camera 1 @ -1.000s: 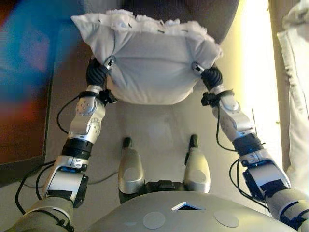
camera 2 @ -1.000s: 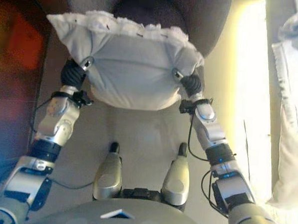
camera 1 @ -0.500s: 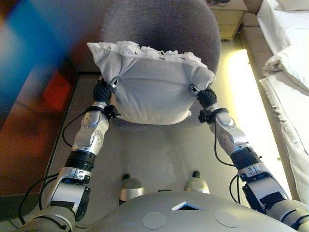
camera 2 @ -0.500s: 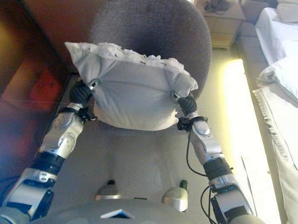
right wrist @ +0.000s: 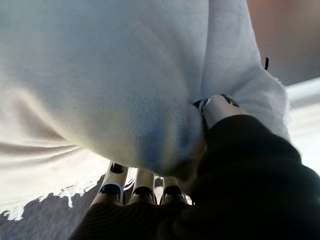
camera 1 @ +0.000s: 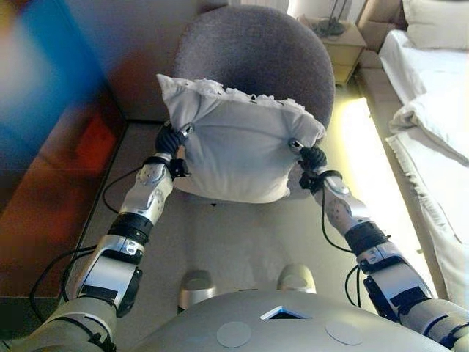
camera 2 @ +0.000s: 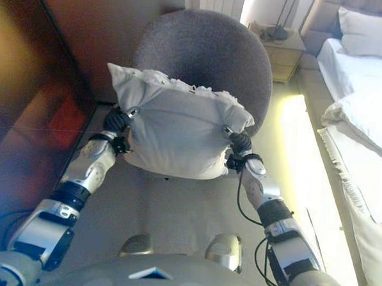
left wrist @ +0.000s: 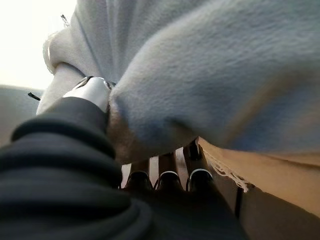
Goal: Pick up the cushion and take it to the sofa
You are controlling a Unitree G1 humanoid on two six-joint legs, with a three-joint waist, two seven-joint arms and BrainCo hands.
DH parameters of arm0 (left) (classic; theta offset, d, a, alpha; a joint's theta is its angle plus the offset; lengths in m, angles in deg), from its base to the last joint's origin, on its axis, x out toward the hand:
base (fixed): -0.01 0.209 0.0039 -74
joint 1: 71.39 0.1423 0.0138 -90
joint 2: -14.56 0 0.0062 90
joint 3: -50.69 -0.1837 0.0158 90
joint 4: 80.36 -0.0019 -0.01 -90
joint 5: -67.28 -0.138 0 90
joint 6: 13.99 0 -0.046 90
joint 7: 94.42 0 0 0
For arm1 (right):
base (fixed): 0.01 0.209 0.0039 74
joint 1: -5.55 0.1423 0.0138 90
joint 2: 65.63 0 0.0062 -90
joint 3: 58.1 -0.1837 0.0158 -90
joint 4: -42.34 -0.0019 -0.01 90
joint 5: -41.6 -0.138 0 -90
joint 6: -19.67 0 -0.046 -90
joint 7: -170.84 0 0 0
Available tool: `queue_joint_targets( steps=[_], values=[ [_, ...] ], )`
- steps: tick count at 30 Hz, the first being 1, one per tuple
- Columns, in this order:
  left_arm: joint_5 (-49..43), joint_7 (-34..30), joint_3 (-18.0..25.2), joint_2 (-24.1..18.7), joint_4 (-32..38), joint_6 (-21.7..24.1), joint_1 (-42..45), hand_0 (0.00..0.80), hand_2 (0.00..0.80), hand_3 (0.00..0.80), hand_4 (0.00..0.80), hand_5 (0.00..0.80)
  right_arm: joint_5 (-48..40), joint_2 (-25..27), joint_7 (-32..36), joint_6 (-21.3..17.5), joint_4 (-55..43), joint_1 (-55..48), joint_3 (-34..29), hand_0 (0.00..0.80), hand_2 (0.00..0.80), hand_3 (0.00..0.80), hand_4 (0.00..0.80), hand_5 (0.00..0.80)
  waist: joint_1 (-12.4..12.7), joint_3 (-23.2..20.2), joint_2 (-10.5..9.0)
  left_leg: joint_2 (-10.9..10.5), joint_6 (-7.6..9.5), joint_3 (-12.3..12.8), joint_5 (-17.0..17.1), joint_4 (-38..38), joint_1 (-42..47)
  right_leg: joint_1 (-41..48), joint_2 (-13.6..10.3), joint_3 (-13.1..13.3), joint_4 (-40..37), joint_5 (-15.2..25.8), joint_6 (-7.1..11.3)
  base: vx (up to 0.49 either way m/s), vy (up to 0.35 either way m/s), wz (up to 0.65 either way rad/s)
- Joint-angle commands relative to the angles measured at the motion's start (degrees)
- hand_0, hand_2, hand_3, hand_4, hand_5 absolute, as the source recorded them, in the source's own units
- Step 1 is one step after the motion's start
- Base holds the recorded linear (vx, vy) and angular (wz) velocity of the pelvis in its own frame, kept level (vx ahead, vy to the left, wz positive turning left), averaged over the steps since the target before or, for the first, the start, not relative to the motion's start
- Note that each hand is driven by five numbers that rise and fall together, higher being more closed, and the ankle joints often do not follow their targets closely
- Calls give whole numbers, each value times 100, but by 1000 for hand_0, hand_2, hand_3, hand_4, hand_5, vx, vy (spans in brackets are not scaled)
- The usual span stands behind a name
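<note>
The soft white fabric cushion with a frilled top edge [camera 1: 238,147] is off the ground, carried between both arms in front of the round grey upholstered chair-like seat [camera 1: 256,51], which I take to be the sofa. The left robot hand [camera 1: 174,139] pinches the cushion's one side, thumb pressed into the cloth on the near face and fingers [left wrist: 165,175] tucked under it; the right robot hand [camera 1: 308,155] grips the other side the same way, its fingers [right wrist: 137,187] curled beneath the bulge.

The step in hand looks like the carry to the seat — the cushion hangs just before its front edge, not yet resting on it. To do it well, both grips should hold evenly so the cushion stays level and neither side slips from its pinch. It should go forward over the seat pad and be lowered until the pad takes its weight before either grip loosens — the white bed [camera 1: 432,95] lies well apart.
</note>
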Motion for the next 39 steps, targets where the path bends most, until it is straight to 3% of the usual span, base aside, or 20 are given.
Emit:
queue_joint_targets(
  steps=[1,4,6,8,10,13,14,15,16,17,19,21,24,26,28,31,32,35,39],
  values=[
    [248,-250,32,328,436,533,-817,800,800,800,800,800,-328,-39,79,-537,-522,969,-223,800,800,800,800,800,-384,-51,-3,-1054,762,133,-617,51,744,-501,15,333,-1043,1890,152,410,16,85],
    [221,-192,28,398,564,475,-762,800,800,800,800,800,-272,20,96,-451,-635,922,-218,800,800,800,800,800,-579,-16,-31,-1215,918,-47,-856,77,1000,-813,355,306,-1610,2155,196,433,29,59],
    [113,-232,107,399,732,369,-634,800,800,800,800,800,-275,45,171,-413,-699,859,-280,800,800,800,800,800,-671,27,-74,-1312,1034,-187,-1040,74,1285,-1161,513,79,-1635,2344,144,492,-18,-28],
    [35,-301,257,429,773,375,-470,800,800,800,800,800,-265,61,368,-376,-700,794,-349,800,800,800,800,800,-677,-6,-62,-1335,1107,-247,-1104,97,1373,-1087,609,-27,-1581,2236,54,396,-58,-24],
    [26,-317,384,461,841,408,-287,800,800,800,800,800,-199,38,500,-259,-789,739,-377,800,800,800,800,800,-675,-89,-26,-1252,1034,-121,-990,178,1436,-997,609,-164,-1261,2039,-53,344,-80,17],
    [50,-261,510,455,932,399,-102,800,800,800,800,800,-128,-21,588,-122,-963,589,-301,800,800,800,800,800,-731,-267,137,-908,689,113,-336,472,1568,-837,697,-286,-1003,1727,-259,254,-87,14],
    [34,-255,577,456,965,418,-36,800,800,800,800,800,-83,-40,636,-71,-1025,556,-260,800,800,800,800,800,-764,-350,186,-689,407,281,374,955,1514,-712,735,-360,-997,1608,-380,156,-125,9],
    [46,-244,602,448,999,436,-9,800,800,800,800,800,-70,-15,684,-55,-1062,547,-224,800,800,800,800,800,-790,-383,171,-546,243,457,789,1388,1415,-600,732,-385,-1008,1537,-479,153,-148,11],
    [76,-233,613,449,1015,459,5,800,800,800,800,800,-64,9,717,-60,-1077,542,-203,800,800,800,800,800,-792,-387,135,-490,153,558,988,1862,1254,-504,718,-390,-1012,1498,-560,202,-179,5],
    [130,-222,624,455,1028,496,18,800,800,800,800,800,-55,42,743,-83,-1109,512,-176,800,800,800,800,800,-774,-377,21,-490,112,672,1156,2608,949,-353,651,-367,-1004,1442,-665,240,-185,-13],
    [143,-234,677,475,1102,505,84,800,800,800,800,800,-66,92,790,-155,-1184,393,-166,800,800,800,800,800,-720,-351,-158,-436,159,779,1113,3525,394,-129,572,-338,-974,1339,-798,266,-153,-49],
    [93,-275,685,496,1203,456,111,800,800,800,800,800,-58,113,817,-247,-1185,302,-179,800,800,800,800,800,-610,-299,-263,-361,306,772,902,3721,-129,88,567,-300,-1005,1249,-834,226,-42,-41],
    [112,-335,757,430,1238,415,68,800,800,800,800,800,-123,111,754,-222,-1074,399,-230,800,800,800,800,800,-377,-226,-208,-255,464,639,803,2552,-413,359,690,-232,-1006,1013,-750,255,105,-8],
    [286,-383,901,356,1191,397,23,800,800,800,800,800,-219,107,695,-66,-1009,519,-288,800,800,800,800,800,-260,-214,-110,-99,388,513,947,1475,-347,522,733,-154,-1030,855,-658,260,207,-13],
    [340,-396,999,370,1201,364,37,800,800,800,800,800,-204,74,569,-14,-998,577,-296,800,800,800,800,800,-164,-191,-59,3,252,487,951,771,-256,688,619,-162,-1073,733,-521,188,191,-30],
    [431,-462,1035,374,977,414,0,800,800,800,800,800,-426,68,434,0,-1015,624,-319,800,800,800,800,800,-209,-217,25,81,191,682,608,241,42,662,430,-238,-976,641,-366,76,158,-36],
    [494,-504,979,397,786,452,-93,800,800,800,800,800,-915,17,501,2,-980,631,-369,800,800,800,800,800,-306,-264,82,105,176,888,467,99,209,589,364,-317,-907,641,-306,26,152,-35],
    [373,-559,711,439,498,604,-281,800,800,800,800,800,-1068,-78,394,-181,-875,448,-497,800,800,800,800,800,-435,-293,218,43,241,1173,416,-337,408,514,331,-446,-769,609,-220,33,165,5],
    [207,-380,437,436,581,516,-362,800,800,800,800,800,-708,-91,97,-433,-823,290,-533,800,800,800,800,800,-458,-263,310,-199,389,1097,395,-558,434,356,235,-467,-603,638,-117,-2,152,61]
  ],
)
